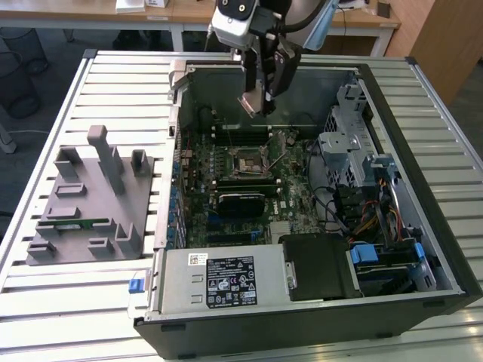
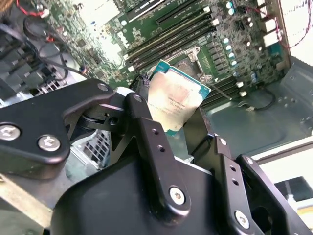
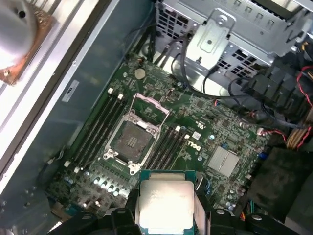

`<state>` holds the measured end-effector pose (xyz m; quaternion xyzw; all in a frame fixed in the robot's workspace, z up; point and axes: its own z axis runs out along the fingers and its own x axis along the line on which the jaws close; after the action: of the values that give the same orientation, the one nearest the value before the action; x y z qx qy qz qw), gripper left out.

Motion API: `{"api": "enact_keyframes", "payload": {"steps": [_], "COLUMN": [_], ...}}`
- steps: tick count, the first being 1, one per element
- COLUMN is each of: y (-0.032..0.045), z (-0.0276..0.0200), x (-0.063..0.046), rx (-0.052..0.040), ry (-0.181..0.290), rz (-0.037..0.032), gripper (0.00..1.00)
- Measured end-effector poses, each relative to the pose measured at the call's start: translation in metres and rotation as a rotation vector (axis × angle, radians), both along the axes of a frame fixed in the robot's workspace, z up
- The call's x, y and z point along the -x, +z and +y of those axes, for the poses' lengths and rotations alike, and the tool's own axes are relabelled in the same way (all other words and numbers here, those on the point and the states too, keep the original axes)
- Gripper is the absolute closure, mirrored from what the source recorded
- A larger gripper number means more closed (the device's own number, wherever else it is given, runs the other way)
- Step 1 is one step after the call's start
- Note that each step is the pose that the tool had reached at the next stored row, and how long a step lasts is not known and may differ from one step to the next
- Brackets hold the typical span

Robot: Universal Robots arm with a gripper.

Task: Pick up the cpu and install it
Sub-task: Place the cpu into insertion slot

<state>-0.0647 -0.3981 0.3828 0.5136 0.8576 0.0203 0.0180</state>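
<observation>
- We are seeing the gripper (image 1: 259,104) clamping the cpu (image 1: 250,102) by two opposite edges, in the air over the open computer case (image 1: 445,249).
- The cpu is hanging well above the open socket (image 1: 247,162), whose frame is standing raised in the first wrist view.
- In the second wrist view, the cpu's silvery lid (image 2: 177,98) is carrying faint print that we are unable to read.
- The exterior view is adding a power supply (image 1: 230,279) wearing a black label crowded with print.
- It is also giving us a grey fixture (image 1: 83,204) cradling a green memory stick (image 1: 75,222) on the slatted tabletop (image 1: 75,302).
</observation>
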Motion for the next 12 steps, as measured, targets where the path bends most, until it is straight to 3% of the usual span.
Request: {"api": "enact_keyframes", "payload": {"steps": [12], "y": [-0.0032], "z": [0.0000], "x": [0.0000], "rx": [0.0001], "ry": [-0.217], "rz": [0.0000], "gripper": [0.47]}}
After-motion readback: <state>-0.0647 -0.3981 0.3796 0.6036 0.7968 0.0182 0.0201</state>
